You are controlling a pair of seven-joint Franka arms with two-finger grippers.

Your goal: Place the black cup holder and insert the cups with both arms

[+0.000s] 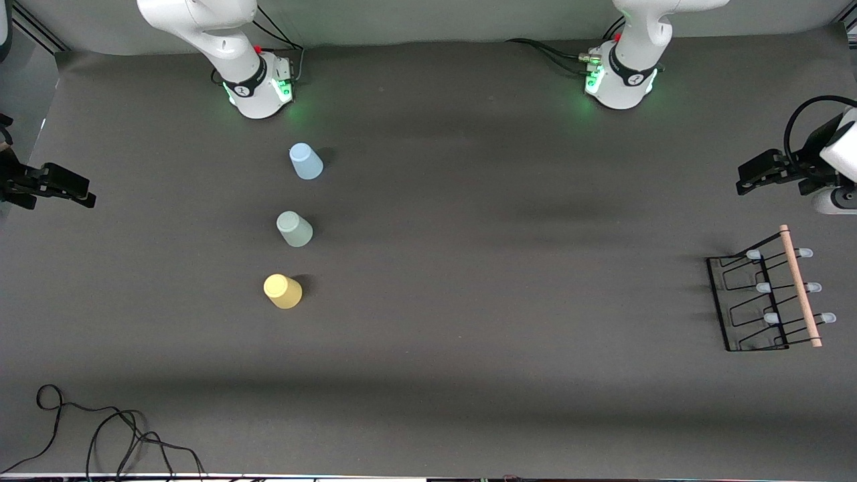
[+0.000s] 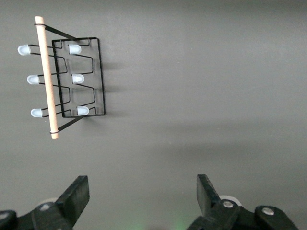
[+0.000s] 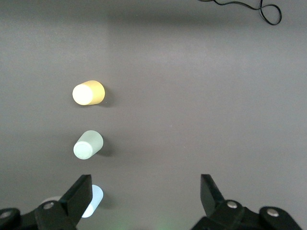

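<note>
The black cup holder (image 1: pixel 756 301) stands at the left arm's end of the table, with its wooden rod handle (image 1: pixel 800 288) on top. It also shows in the left wrist view (image 2: pixel 84 79). Three cups stand in a row toward the right arm's end, closed ends up: light blue (image 1: pixel 306 162), grey-green (image 1: pixel 294 229), and yellow (image 1: pixel 283 291) nearest the front camera. In the right wrist view they are the yellow (image 3: pixel 88 93), the grey-green (image 3: pixel 88 144) and the blue (image 3: pixel 93 201). My left gripper (image 1: pixel 746 177) (image 2: pixel 143 191) is open, high over bare table beside the holder. My right gripper (image 1: pixel 80 191) (image 3: pixel 146 191) is open, high beside the blue cup.
A loose black cable (image 1: pixel 100 428) lies by the table edge nearest the front camera, at the right arm's end; it also shows in the right wrist view (image 3: pixel 249 7). Both arm bases (image 1: pixel 258 87) (image 1: pixel 619 80) stand along the table edge farthest from the camera.
</note>
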